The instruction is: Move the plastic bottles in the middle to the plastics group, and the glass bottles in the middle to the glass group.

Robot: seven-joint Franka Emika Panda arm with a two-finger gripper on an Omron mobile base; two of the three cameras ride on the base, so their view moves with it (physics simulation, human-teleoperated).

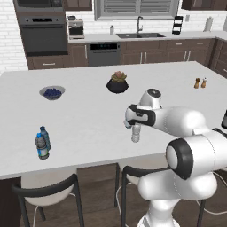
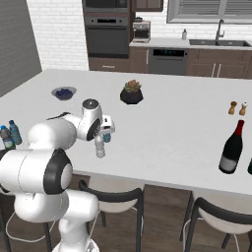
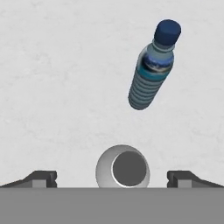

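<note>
The broad white stone tabletop (image 1: 88,119) carries everything. The robot's two-finger tool (image 3: 112,178) hangs spread wide, holding nothing, directly above the upright clear-whitish plastic bottle (image 3: 122,166) with a white cap; the blue-capped, blue-tinted plastic bottle (image 3: 152,70) stands just beside it.

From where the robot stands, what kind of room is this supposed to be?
A home kitchen, computer-rendered rather than real. A built-in oven sits in the back wall, a sink with a tap is set under the window, and the robot works at a big white island counter with stools tucked beneath it.
</note>
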